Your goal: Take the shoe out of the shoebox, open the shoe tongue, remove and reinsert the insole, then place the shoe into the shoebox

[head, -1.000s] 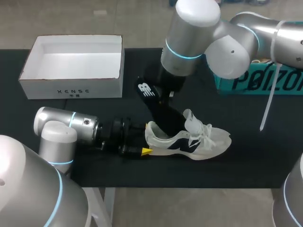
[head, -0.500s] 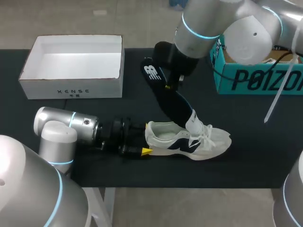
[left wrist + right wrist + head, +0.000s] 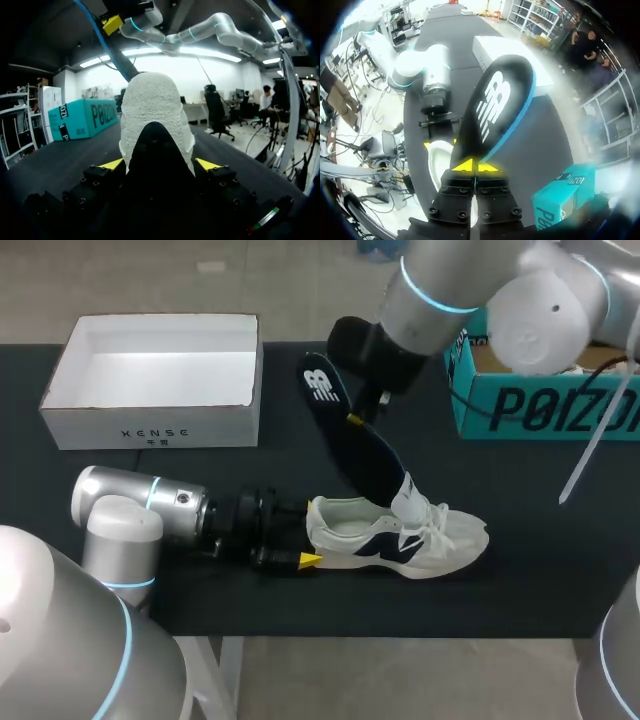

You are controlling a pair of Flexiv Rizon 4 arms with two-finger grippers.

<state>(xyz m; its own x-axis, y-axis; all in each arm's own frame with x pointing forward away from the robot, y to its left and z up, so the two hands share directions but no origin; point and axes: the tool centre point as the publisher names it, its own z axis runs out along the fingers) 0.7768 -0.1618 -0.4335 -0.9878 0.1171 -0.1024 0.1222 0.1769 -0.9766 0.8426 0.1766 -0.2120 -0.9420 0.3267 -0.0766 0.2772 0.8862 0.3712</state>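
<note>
A white shoe (image 3: 420, 538) with dark side marks lies on its sole on the black table, toe pointing right. My left gripper (image 3: 305, 538) holds its heel; in the left wrist view the heel (image 3: 156, 112) sits between the two yellow tips, and my left gripper (image 3: 160, 165) touches it from both sides. My right gripper (image 3: 357, 418) is shut on a black, blue-edged insole (image 3: 350, 445), held slanted above the shoe. The insole's lower end reaches the shoe's opening by the tongue. In the right wrist view the insole (image 3: 495, 112) stands ahead of my right gripper (image 3: 476, 166).
An open white shoebox (image 3: 150, 425) stands at the back left of the table. A teal box (image 3: 545, 410) stands at the back right, under my right arm. A white strap (image 3: 590, 455) hangs from that arm near the teal box.
My right arm has risen and shifted right, drawing the insole farther up out of the shoe. The left arm and the shoe have stayed in place.
</note>
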